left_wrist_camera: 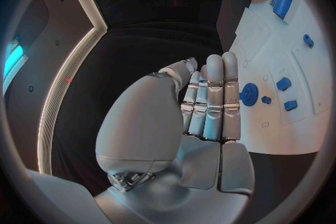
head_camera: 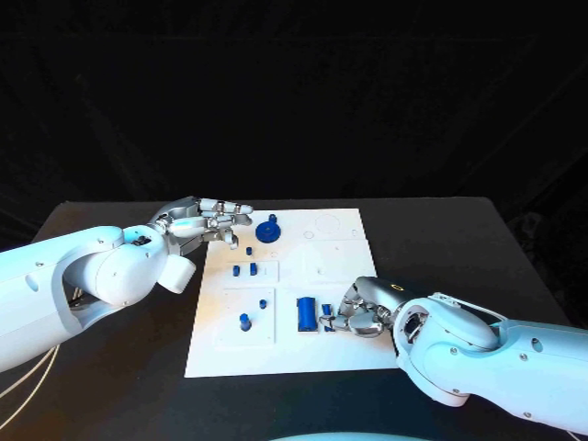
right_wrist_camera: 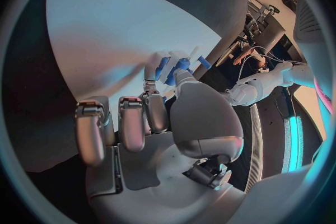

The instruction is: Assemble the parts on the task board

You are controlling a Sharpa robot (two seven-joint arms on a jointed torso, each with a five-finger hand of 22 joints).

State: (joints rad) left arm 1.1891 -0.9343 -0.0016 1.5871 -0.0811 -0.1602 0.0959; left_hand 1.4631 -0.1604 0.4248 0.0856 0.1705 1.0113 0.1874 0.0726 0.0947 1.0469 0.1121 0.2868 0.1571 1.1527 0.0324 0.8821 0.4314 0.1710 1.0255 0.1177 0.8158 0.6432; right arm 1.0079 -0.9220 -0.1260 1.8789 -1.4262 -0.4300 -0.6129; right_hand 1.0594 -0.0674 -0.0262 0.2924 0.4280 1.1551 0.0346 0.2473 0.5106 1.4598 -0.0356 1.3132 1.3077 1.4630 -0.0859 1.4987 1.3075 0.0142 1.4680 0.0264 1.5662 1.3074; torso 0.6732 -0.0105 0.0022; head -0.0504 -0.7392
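The white task board (head_camera: 321,349) lies in the middle of the black table. My right hand (head_camera: 363,312) hovers over the board's near right part and pinches a small blue part (head_camera: 329,321) between thumb and fingers, right beside a long blue block (head_camera: 306,314). The right wrist view shows that part (right_wrist_camera: 168,67) at the fingertips, above the board (right_wrist_camera: 105,28). My left hand (head_camera: 209,220) hovers over the board's far left corner, fingers straight and holding nothing. Just past its fingers (left_wrist_camera: 213,95) are a blue gear (left_wrist_camera: 248,94) and small blue parts (left_wrist_camera: 283,84).
The blue gear (head_camera: 267,230) sits at the board's far left. Smaller blue parts (head_camera: 245,269) stand in a plate below it, and others (head_camera: 245,321) sit in the near left plate. Bare black table (head_camera: 506,248) surrounds the board.
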